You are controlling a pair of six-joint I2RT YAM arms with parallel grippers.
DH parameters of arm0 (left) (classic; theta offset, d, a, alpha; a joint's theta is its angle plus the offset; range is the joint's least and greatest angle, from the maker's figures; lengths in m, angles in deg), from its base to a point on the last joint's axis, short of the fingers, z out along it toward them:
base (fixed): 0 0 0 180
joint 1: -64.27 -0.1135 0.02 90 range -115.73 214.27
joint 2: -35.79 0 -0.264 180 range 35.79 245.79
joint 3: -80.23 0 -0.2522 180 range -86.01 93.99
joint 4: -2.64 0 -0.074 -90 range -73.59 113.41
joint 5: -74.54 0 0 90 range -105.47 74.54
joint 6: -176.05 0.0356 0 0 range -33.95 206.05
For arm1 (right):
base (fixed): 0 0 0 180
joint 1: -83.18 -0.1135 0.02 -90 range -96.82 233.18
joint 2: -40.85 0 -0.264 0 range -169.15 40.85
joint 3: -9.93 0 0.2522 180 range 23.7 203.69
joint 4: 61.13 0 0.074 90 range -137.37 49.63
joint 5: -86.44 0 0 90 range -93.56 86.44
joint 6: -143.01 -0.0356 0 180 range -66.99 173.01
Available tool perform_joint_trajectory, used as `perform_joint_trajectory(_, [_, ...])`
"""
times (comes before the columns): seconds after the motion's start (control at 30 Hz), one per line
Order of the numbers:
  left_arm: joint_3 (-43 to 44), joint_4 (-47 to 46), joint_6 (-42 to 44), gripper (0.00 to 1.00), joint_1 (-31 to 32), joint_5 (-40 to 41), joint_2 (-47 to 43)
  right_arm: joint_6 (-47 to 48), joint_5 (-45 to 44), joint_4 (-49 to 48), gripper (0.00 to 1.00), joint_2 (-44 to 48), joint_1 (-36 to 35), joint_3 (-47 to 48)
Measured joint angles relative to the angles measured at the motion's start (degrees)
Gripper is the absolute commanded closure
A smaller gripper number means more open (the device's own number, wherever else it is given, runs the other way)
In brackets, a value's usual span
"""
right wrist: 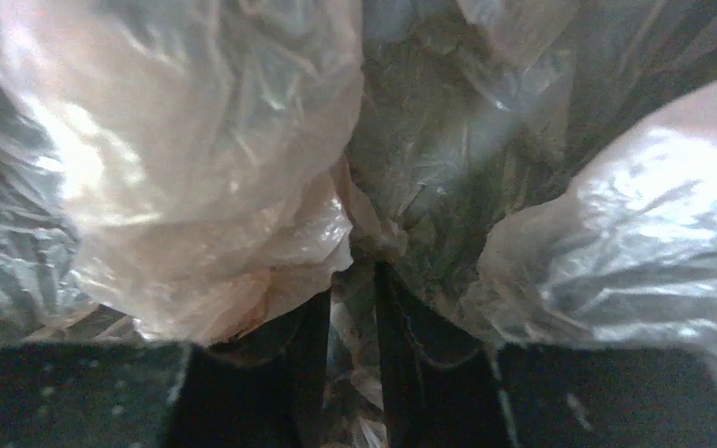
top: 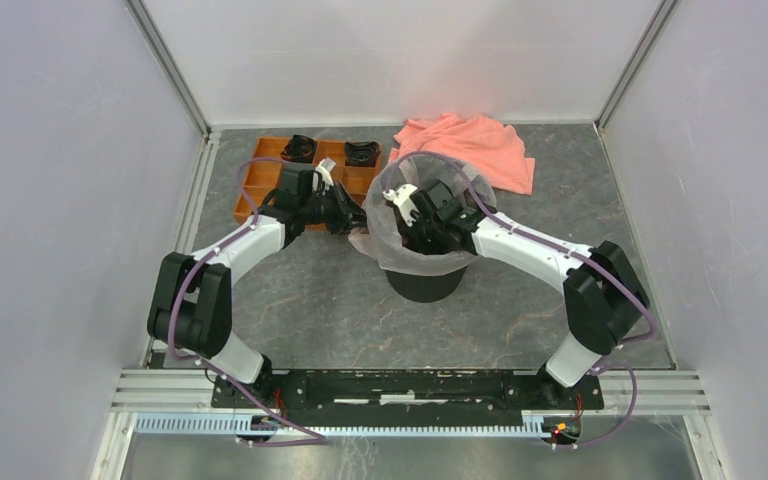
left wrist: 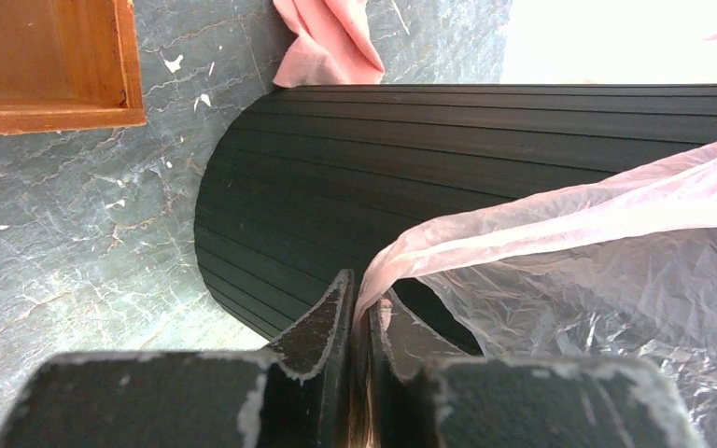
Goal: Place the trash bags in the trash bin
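Observation:
The round black trash bin [top: 425, 283] stands mid-table. The thin pale pink trash bag [top: 390, 245] lines it, its film spread round the rim and hanging over the sides. My left gripper [top: 356, 222] is at the bin's left rim, shut on a fold of the bag's edge [left wrist: 429, 245], with the bin's ribbed wall [left wrist: 336, 177] just beyond. My right gripper [top: 412, 225] reaches down inside the bin. Its fingers [right wrist: 411, 331] are close together with crumpled bag film [right wrist: 196, 187] around them, and film fills that view.
An orange compartment tray [top: 260, 183] with black parts stands behind the left gripper. A salmon-orange cloth [top: 475, 145] lies behind the bin; its corner shows in the left wrist view [left wrist: 331, 42]. Grey walls enclose the table on both sides.

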Motion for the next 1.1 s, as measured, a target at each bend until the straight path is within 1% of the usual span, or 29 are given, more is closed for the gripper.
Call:
perform_joint_trajectory(0.17, [0.11, 0.00, 0.48, 0.82, 0.00, 0.00, -0.28, -1.68, 0.04, -4.74, 0.66, 0.04, 0.00, -4.04])
perform_joint_trajectory(0.27, [0.11, 0.04, 0.48, 0.82, 0.00, -0.02, -0.28, -2.69, 0.04, -6.73, 0.63, -0.20, 0.00, -4.48])
perform_joint_trajectory(0.5, [0.11, 0.04, 0.50, 0.81, 0.00, -0.02, -0.28, -3.65, 1.29, -10.43, 0.61, -2.51, -0.02, -4.22])
perform_joint_trajectory(0.63, [0.11, 0.04, 0.50, 0.81, 0.00, -0.02, -0.28, -4.09, 1.31, -9.33, 0.59, -3.54, -0.02, -3.08])
perform_joint_trajectory(0.73, [0.11, 0.04, 0.50, 0.80, 0.00, -0.02, -0.28, -4.55, 0.48, -7.19, 0.55, -4.31, -0.04, -1.95])
perform_joint_trajectory(0.97, [0.11, 0.02, 0.50, 0.79, 0.02, -0.04, -0.55, -4.81, -1.49, -1.77, 0.54, -6.49, -0.13, 0.11])
perform_joint_trajectory(1.1, [0.11, -0.07, 0.50, 0.79, -0.17, 0.28, -0.81, -5.09, -1.53, 0.68, 0.49, -8.15, -0.11, 2.60])
